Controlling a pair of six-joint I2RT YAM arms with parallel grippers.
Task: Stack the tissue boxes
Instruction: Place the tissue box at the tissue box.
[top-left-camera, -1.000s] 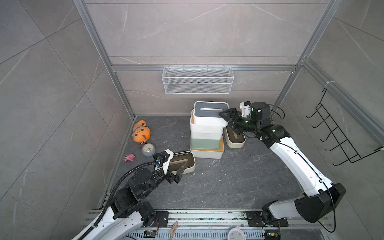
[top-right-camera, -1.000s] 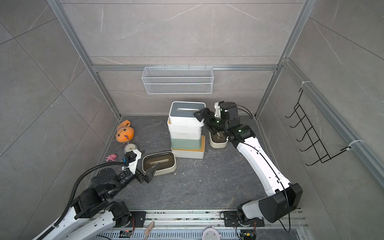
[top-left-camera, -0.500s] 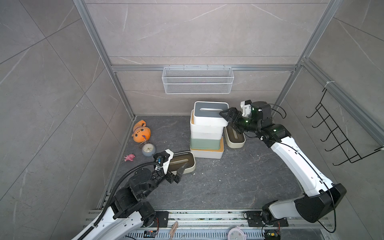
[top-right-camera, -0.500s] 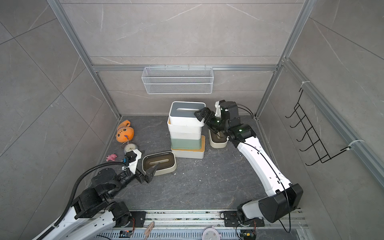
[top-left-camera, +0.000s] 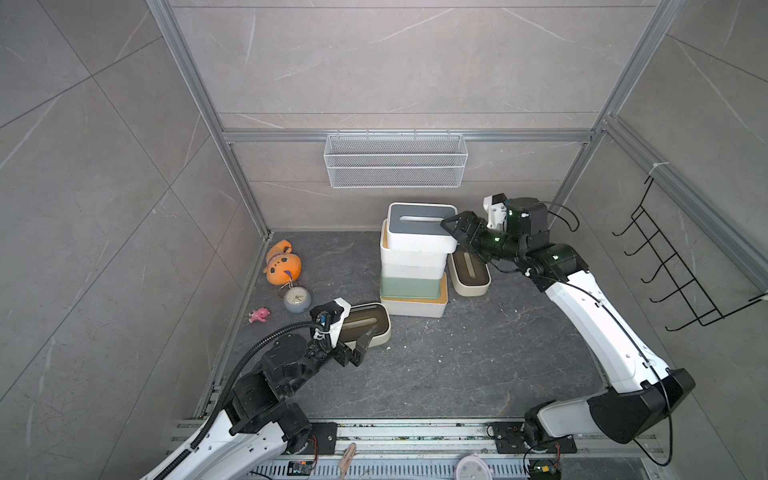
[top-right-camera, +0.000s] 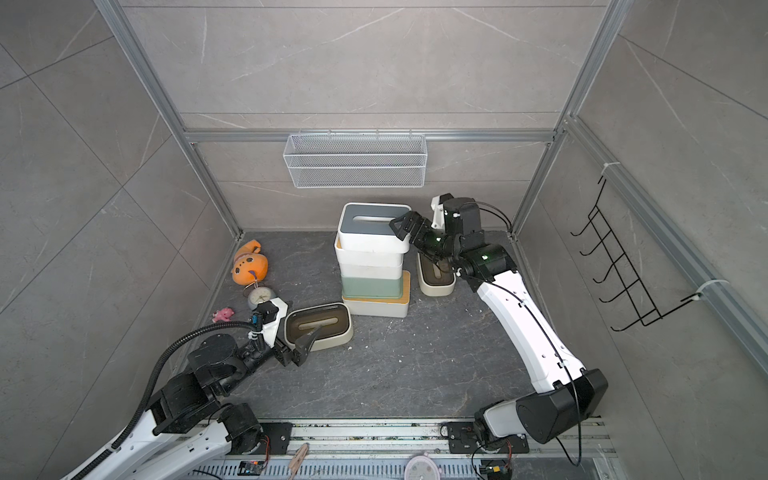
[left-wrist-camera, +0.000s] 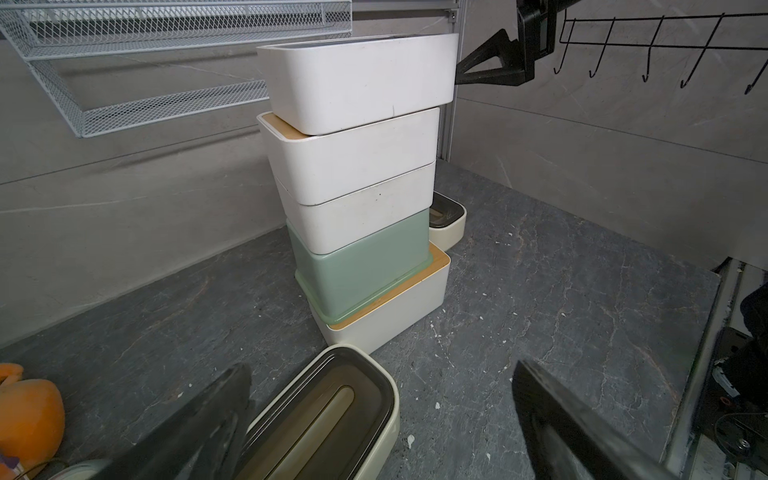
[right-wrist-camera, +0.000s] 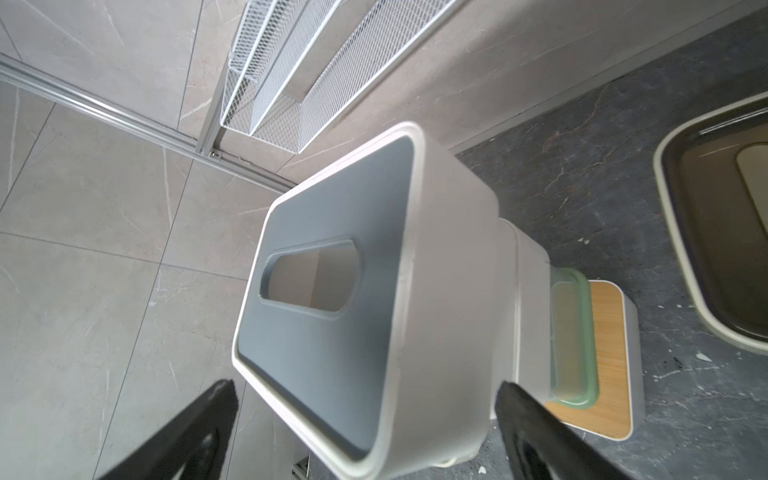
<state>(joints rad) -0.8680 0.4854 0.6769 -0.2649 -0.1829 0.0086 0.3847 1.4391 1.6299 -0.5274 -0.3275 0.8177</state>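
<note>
Flanking grey-lid box (top-left-camera: 417, 233) atop stack (top-left-camera: 410, 286) w/ jaws spread, R gripper (top-left-camera: 454, 233) prob. means to square it; L gripper (top-left-camera: 358, 337), agape too, idles high above table.

Grey-lidded box (right-wrist-camera: 316, 345) tops the stack (right-wrist-camera: 534, 299)
I see my right gripper (right-wrist-camera: 365, 388) spread wide, one finger either side of that box's near end.
</note>
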